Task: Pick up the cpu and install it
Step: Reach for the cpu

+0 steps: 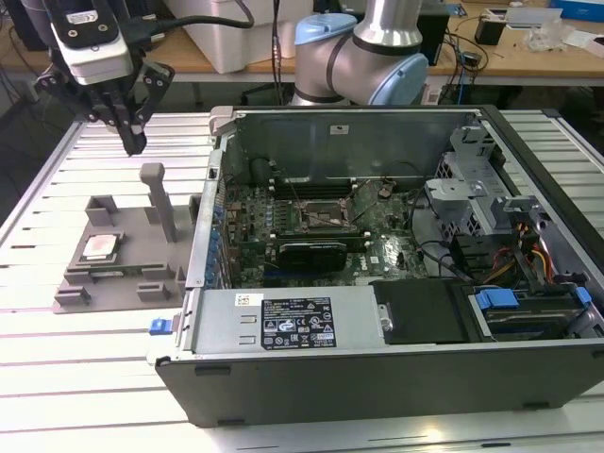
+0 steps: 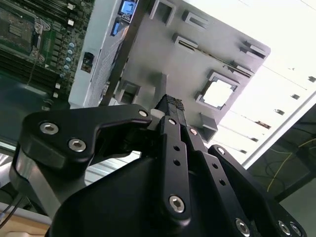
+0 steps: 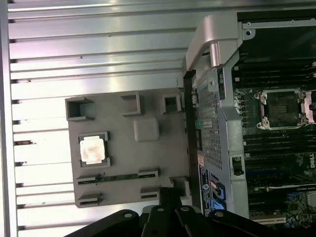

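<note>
The cpu (image 1: pixel 99 246) is a small silvery square chip lying flat in a recess of the grey plastic tray (image 1: pixel 113 283), at the exterior view's left. It also shows as a bright square in both wrist views, cpu (image 3: pixel 93 149) and cpu (image 2: pixel 218 94). My gripper (image 1: pixel 135 145) hangs above and behind the tray, well clear of the chip, with its black fingers shut together and nothing in them. In the second wrist view the gripper (image 2: pixel 171 104) tips meet at one point. The black socket frame (image 1: pixel 326 215) sits on the motherboard inside the open computer case.
A tall grey post (image 1: pixel 158 200) rises from the tray near the case's side wall (image 1: pixel 209 203). Inside the case lie a power supply (image 1: pixel 283 323), drive cages (image 1: pixel 472 193) and cables. The arm's base (image 1: pixel 363 52) stands behind the case on the slatted metal table (image 1: pixel 85 377).
</note>
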